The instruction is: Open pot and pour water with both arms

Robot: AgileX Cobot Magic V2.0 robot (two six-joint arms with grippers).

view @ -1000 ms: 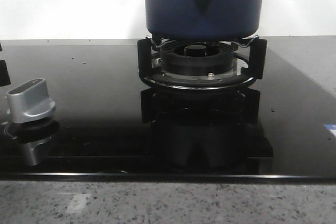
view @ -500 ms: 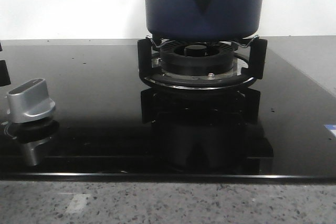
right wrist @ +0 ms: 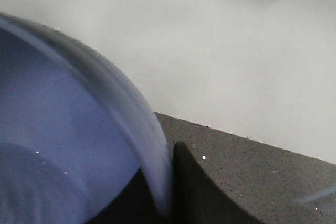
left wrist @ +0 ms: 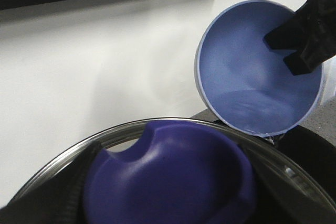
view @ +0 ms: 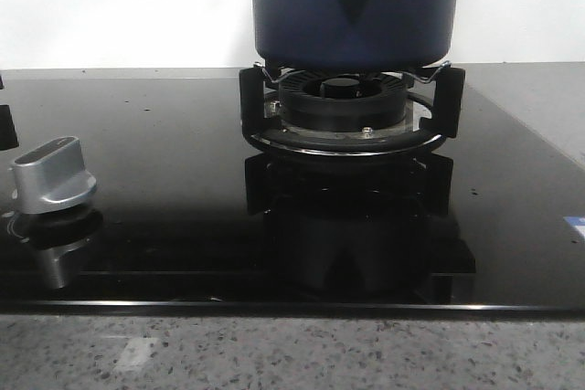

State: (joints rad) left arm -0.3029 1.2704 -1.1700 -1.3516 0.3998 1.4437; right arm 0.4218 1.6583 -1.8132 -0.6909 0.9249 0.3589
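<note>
The dark navy-blue pot [view: 356,15] stands on the gas burner [view: 343,116]; its top is cut off in the front view, and no gripper shows there. In the left wrist view my left gripper [left wrist: 168,205] is shut on the blue knob [left wrist: 168,177] of a glass lid with a metal rim [left wrist: 131,128], held up before the white wall. Beside it a light-blue cup [left wrist: 252,77] is tilted, its mouth facing the camera. My right gripper [left wrist: 302,38] is shut on the cup's rim. In the right wrist view [right wrist: 164,190] the rim [right wrist: 131,114] sits between the two dark fingers.
A black glass hob [view: 155,143] carries the burner's black pan support [view: 251,98]. A silver control knob [view: 55,175] stands at the front left. A speckled stone counter edge [view: 292,353] runs along the front. A white wall [view: 119,6] is behind.
</note>
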